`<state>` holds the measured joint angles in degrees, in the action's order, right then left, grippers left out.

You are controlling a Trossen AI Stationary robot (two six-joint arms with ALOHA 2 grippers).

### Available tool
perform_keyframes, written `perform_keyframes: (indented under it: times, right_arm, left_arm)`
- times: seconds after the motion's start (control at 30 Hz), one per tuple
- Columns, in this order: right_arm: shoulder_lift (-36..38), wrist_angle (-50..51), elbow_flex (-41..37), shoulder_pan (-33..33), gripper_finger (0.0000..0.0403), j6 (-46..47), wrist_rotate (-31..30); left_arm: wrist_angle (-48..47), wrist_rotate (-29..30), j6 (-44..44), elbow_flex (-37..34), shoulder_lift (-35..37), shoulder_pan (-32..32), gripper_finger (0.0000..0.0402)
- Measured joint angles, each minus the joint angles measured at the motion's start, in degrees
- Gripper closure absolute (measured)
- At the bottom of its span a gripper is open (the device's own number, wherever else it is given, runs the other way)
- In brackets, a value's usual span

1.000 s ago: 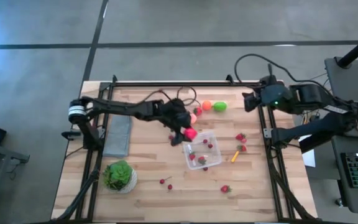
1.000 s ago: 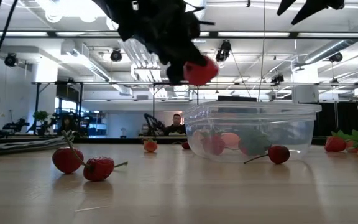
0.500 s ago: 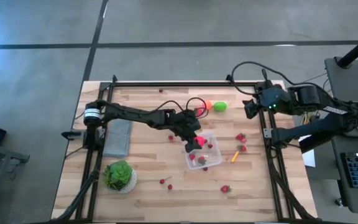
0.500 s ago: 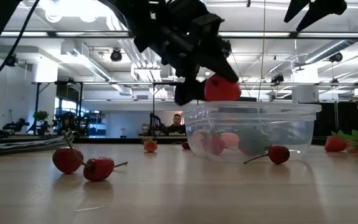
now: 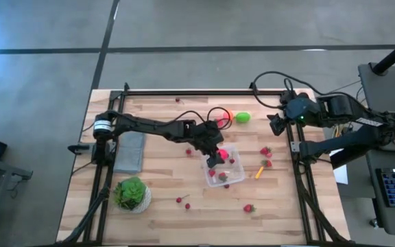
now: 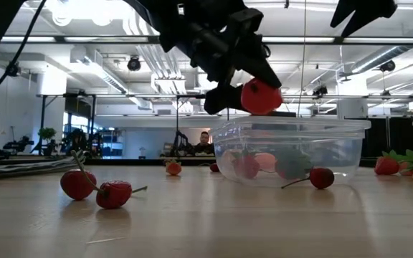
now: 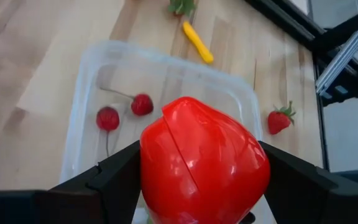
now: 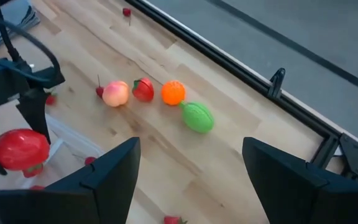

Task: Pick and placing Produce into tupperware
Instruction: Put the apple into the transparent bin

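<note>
My left gripper (image 5: 218,154) is shut on a red toy fruit (image 7: 204,165) and hangs over the clear tupperware (image 7: 166,59), which stands mid-table. In the low view the fruit (image 6: 261,97) is just above the tupperware (image 6: 292,154) rim. Two cherries (image 7: 124,111) and other small pieces lie inside the box. A peach lump (image 8: 115,93), a red piece (image 8: 143,89), an orange (image 8: 173,92) and a green fruit (image 8: 197,117) rest on the table toward its far edge. My right gripper (image 8: 188,152) is open and waits high near the far right corner (image 5: 273,118). My left gripper pinches the red fruit across its widest part, one finger (image 7: 120,180) on each side (image 7: 151,155). The fingers reach down at a slant from the table's left. The fruit is lifted clear, above the box's left part (image 6: 261,97).
Strawberries (image 5: 265,151) and a yellow piece (image 5: 259,171) lie right of the box; another strawberry (image 5: 249,208) and cherries (image 5: 182,200) lie near the front. A leafy head in a white bowl (image 5: 132,193) and a grey slab (image 5: 130,151) sit at the left. A black frame (image 5: 184,91) borders the table.
My left gripper has carried the red fruit toward the table's right, from beside the box's left rim to a spot over the box, staying shut on it. Most of that travel came in the first half second; since then it has only crept on.
</note>
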<state>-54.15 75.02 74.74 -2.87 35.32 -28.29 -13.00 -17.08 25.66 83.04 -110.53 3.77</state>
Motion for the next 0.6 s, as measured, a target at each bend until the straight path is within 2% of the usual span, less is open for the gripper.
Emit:
perform_keyframes:
  times: [0.2,0.43,0.6]
  right_arm:
    - [0.0,-0.1,0.0,0.0,0.0131,-1.9,0.0]
    - [0.0,-0.1,0.0,0.0,0.013,-2.4,-0.2]
    - [0.0,-0.1,0.0,0.0,0.0133,-2.4,-0.2]
  left_arm:
    - [-0.1,-0.4,6.8,0.0,0.2,0.0,0.0134]
    - [0.4,-0.4,7.3,0.0,0.2,0.1,0.0132]
    - [0.5,-0.4,8.6,-0.1,0.2,0.1,0.0098]
